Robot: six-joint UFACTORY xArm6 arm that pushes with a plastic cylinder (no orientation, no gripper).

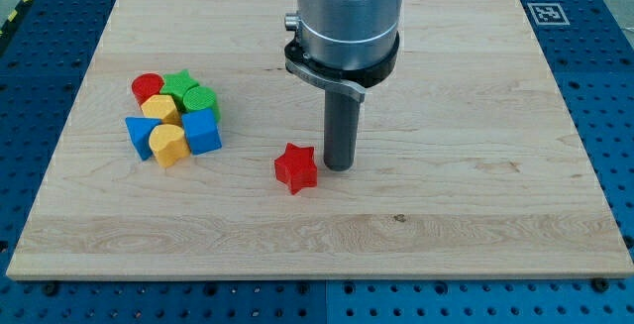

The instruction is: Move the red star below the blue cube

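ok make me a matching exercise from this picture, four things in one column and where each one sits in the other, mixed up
Things:
1. red star
2. blue cube
3. my tip
4. red cylinder

Places:
A. top left corner of the block cluster at the view's left
B. alone near the middle of the board, just left of the rod's end
C. right edge of the cluster, beside the yellow blocks
D. just right of the lone block, close to it

Pairs: 1-B, 2-C, 3-D, 4-A
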